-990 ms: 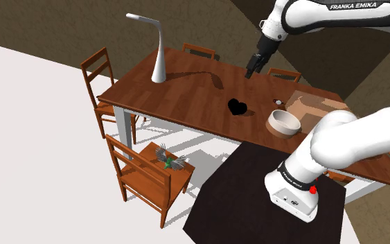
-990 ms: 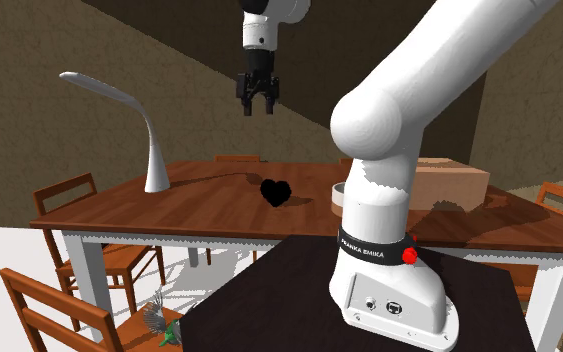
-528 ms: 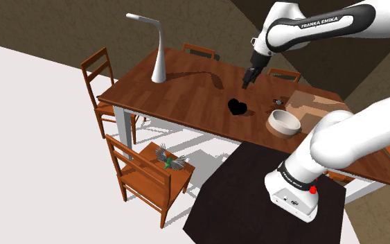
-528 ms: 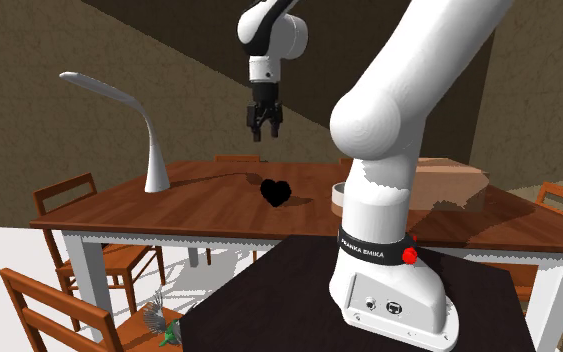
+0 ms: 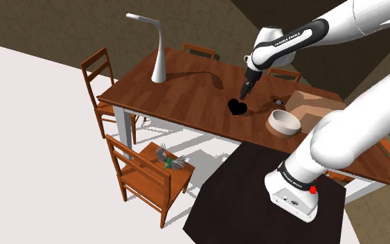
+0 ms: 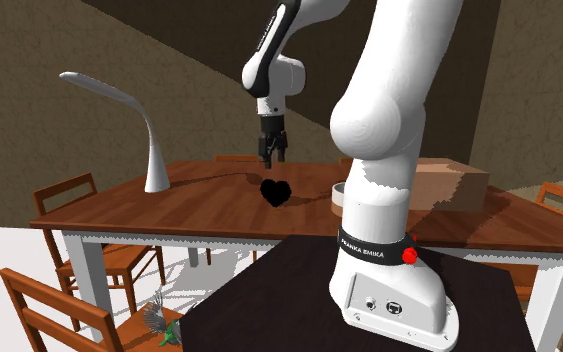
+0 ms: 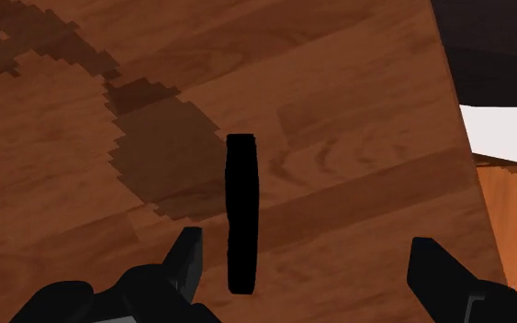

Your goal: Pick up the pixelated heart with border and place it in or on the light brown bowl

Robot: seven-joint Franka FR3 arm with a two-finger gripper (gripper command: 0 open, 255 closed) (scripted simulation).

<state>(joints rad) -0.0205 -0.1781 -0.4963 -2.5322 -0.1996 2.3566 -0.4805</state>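
I now hold the gripper (image 5: 245,91) just above the black heart (image 5: 237,107), lower than before, 2 fingers (image 7: 185,257) spread, ready to grab.

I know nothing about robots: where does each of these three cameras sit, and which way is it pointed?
Shoulder view: high beside the stand, looking down over the table; the white arm shows, tool above the black heart.
Second exterior view: low behind the stand, facing across the table to the lamp; the arm looms large.
Wrist view: on the hand, looking down at the heart edge-on between open fingers.
Shared: both exterior views show heart, lamp and tool.
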